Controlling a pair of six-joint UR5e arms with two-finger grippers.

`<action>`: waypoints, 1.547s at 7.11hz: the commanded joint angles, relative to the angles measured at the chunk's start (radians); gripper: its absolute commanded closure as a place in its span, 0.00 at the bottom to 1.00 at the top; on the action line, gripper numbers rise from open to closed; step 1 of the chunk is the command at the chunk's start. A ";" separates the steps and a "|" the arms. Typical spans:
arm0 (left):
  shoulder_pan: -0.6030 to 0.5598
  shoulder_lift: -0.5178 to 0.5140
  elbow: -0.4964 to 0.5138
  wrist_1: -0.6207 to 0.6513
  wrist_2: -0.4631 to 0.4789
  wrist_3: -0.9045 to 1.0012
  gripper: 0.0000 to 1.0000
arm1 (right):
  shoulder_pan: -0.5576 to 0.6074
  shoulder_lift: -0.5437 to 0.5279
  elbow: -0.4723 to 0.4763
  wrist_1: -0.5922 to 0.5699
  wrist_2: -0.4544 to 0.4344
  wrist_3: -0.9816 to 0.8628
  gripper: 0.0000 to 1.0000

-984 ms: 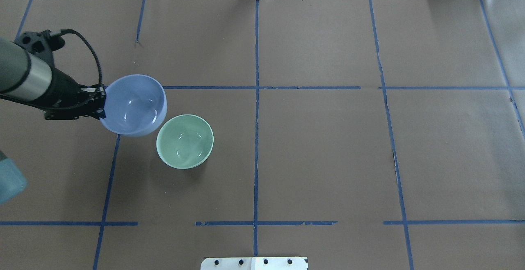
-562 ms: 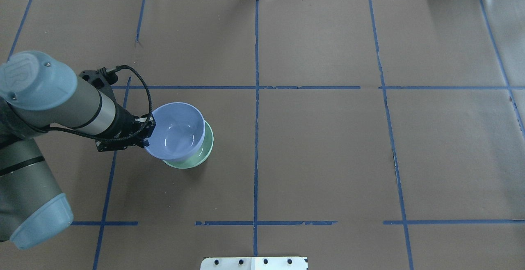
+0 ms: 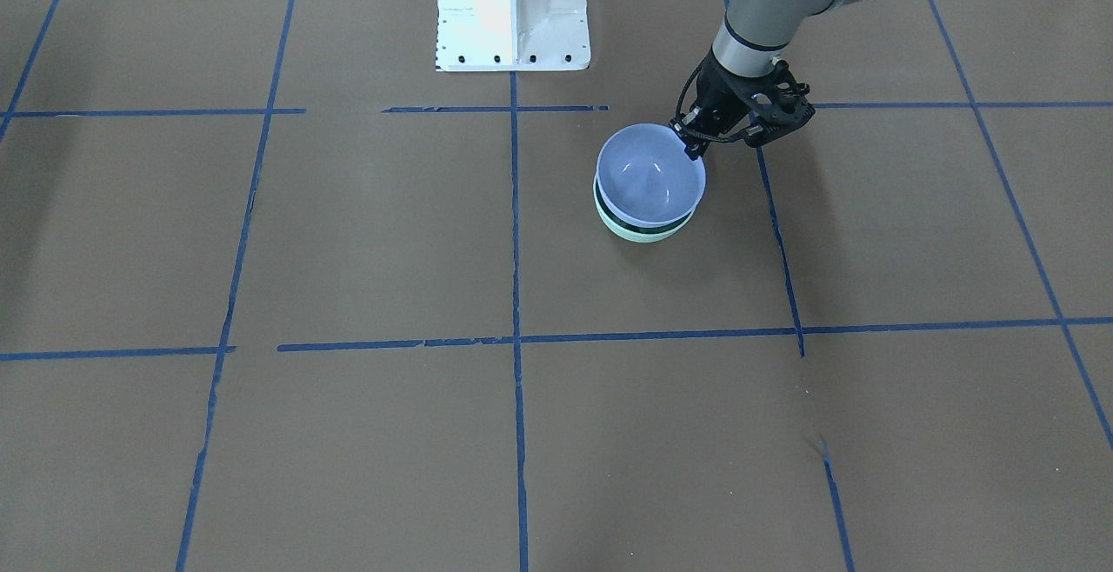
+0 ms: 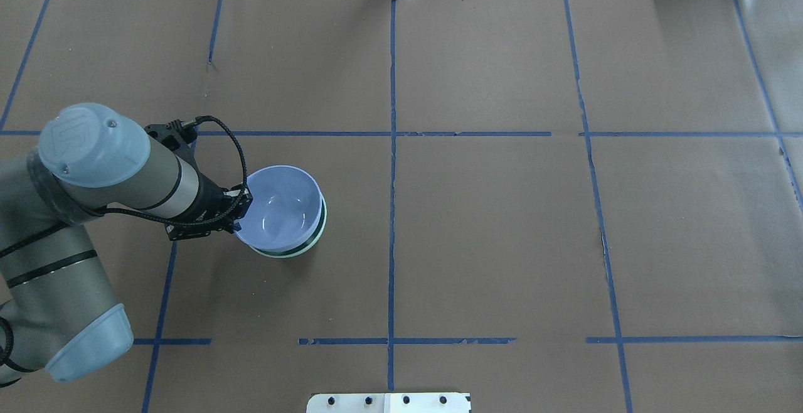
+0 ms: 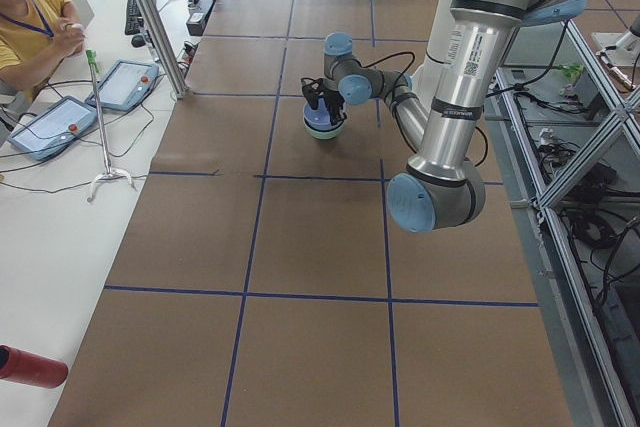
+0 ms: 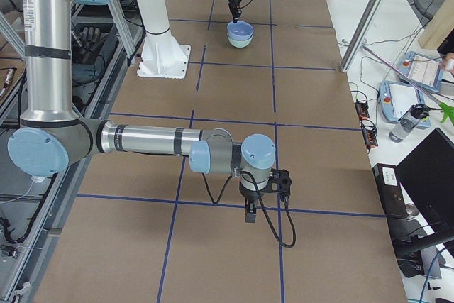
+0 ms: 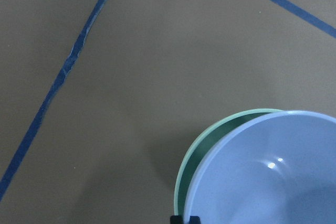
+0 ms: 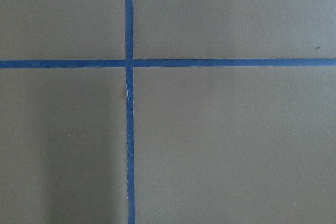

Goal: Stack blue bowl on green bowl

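The blue bowl (image 4: 282,209) sits nested in the green bowl (image 4: 322,221), with only a thin green rim showing around it. A dark gap shows between the two rims. Both also show in the front-facing view, the blue bowl (image 3: 650,174) above the green bowl (image 3: 643,231). My left gripper (image 4: 241,212) is shut on the blue bowl's near-left rim. The left wrist view shows the blue bowl (image 7: 273,177) inside the green bowl (image 7: 190,156). My right gripper (image 6: 250,212) shows only in the exterior right view, far from the bowls; I cannot tell if it is open or shut.
Brown paper with a blue tape grid covers the table. The robot's white base plate (image 3: 511,7) stands at the robot's side. An operator (image 5: 25,17) sits past the table's far edge with tablets (image 5: 50,125). The right wrist view shows only a tape crossing (image 8: 128,63).
My left arm has carried the blue bowl to the right and down, from beside the green bowl to over it and then into it.
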 commanded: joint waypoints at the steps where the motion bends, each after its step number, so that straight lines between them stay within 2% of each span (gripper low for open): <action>1: 0.014 -0.006 0.018 -0.004 0.001 -0.003 1.00 | 0.000 0.000 0.000 0.001 -0.001 0.000 0.00; 2: 0.014 -0.006 0.018 -0.004 0.001 -0.003 1.00 | 0.000 0.000 0.000 0.001 -0.001 0.000 0.00; 3: 0.012 -0.006 0.018 -0.004 0.002 -0.002 0.44 | 0.000 0.000 0.000 0.000 -0.001 0.000 0.00; 4: 0.009 -0.004 0.018 -0.004 0.002 -0.005 0.00 | 0.000 0.000 0.000 0.001 -0.001 0.000 0.00; 6: -0.012 0.007 -0.035 -0.004 -0.004 0.011 0.00 | 0.000 0.000 0.000 0.001 -0.001 0.000 0.00; 7: -0.090 0.013 -0.052 -0.001 -0.012 0.121 0.00 | 0.000 0.000 0.000 0.001 0.001 0.000 0.00; 8: -0.177 0.061 -0.055 0.000 -0.048 0.276 0.00 | 0.000 0.000 0.000 0.001 0.000 0.000 0.00; 9: -0.274 0.142 -0.052 -0.003 -0.161 0.486 0.00 | 0.000 0.000 0.000 0.001 -0.001 0.000 0.00; 10: -0.382 0.228 -0.054 -0.003 -0.214 0.717 0.00 | 0.000 0.000 0.000 0.001 -0.001 0.000 0.00; 11: -0.497 0.294 -0.052 0.005 -0.222 0.941 0.00 | 0.000 0.000 0.000 0.001 -0.001 0.000 0.00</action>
